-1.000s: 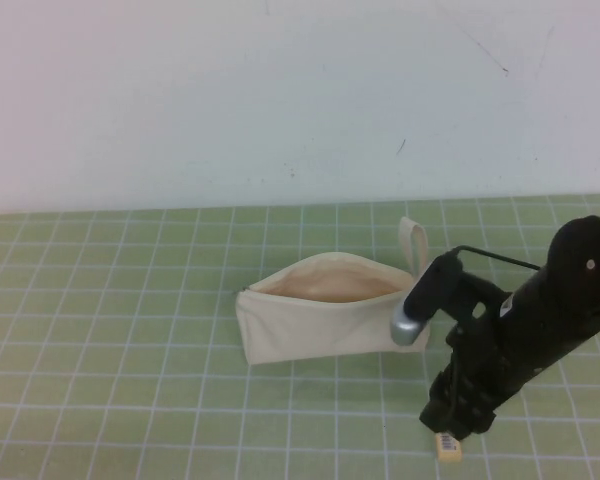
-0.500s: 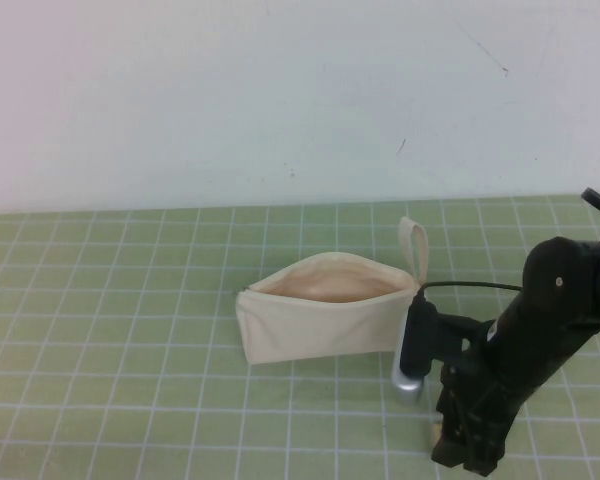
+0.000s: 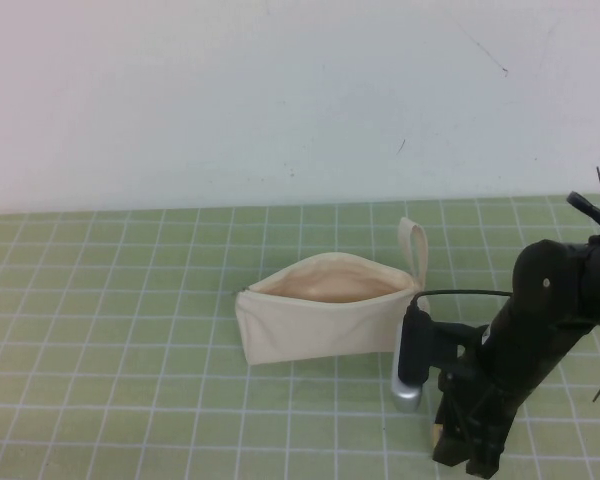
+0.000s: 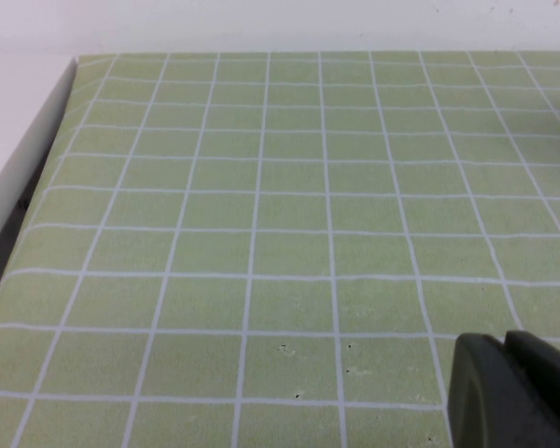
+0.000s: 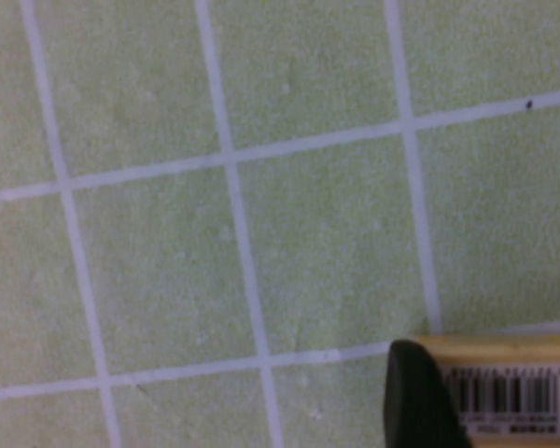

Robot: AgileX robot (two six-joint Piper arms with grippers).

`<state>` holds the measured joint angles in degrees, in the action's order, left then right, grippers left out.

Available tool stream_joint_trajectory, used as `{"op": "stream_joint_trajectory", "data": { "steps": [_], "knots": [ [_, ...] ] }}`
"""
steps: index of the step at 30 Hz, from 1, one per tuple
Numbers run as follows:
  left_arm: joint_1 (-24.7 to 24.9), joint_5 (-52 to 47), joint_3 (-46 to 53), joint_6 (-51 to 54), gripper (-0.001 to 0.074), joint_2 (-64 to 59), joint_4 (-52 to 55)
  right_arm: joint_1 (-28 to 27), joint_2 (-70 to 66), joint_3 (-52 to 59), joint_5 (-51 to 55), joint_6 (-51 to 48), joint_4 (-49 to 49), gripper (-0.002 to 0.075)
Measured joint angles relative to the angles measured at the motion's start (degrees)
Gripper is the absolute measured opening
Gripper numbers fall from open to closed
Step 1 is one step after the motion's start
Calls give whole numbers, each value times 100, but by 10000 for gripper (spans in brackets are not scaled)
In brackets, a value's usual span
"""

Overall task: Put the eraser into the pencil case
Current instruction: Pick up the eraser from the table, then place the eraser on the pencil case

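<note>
Overhead first: the case [image 3: 325, 315] lies on the green grid mat [image 3: 130, 330], mid-table, its mouth gaping so the peach lining shows, and its loop strap [image 3: 415, 245] sticks up at the right end. The right arm [image 3: 540, 330] reaches down in front of the case's right end, near the mat's front edge. The right gripper [image 3: 465, 455] is down at the mat, and the arm's black body hides its jaws from this angle. Only a sliver of the eraser [image 3: 435, 436] peeks out, tan, at the gripper's left side. It lies on the mat, outside the case and near its right front corner. The left arm does not show from above.

Next, the left wrist camera: it looks across bare mat [image 4: 261, 233] toward the table's white edge. A dark piece of the left gripper [image 4: 509, 392] sits in the corner, and I cannot tell how its jaws stand.

Last, the right wrist camera: it is close over the mat [image 5: 215, 187]. The eraser [image 5: 504, 387] lies flat with its barcode label up. One dark fingertip [image 5: 415, 397] rests against its end. The other finger is out of frame, so I cannot tell whether the eraser is gripped.
</note>
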<state>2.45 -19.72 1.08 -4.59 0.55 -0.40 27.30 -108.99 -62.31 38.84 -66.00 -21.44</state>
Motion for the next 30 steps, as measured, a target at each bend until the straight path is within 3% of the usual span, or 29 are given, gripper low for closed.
{"op": "stream_joint_trajectory", "data": {
  "steps": [6,16,23,30],
  "knots": [
    [0,0,0,0,-1,0,0,0,-123,-455,714,147,68,313],
    [0,0,0,0,-1,0,0,3,-143,-2656,2316,862,-364,313],
    [0,0,0,0,-1,0,0,3,-143,-4010,2299,1171,-905,312],
    [0,0,0,0,-1,0,0,3,-409,-4167,1588,1060,-955,312]
  ]
}}
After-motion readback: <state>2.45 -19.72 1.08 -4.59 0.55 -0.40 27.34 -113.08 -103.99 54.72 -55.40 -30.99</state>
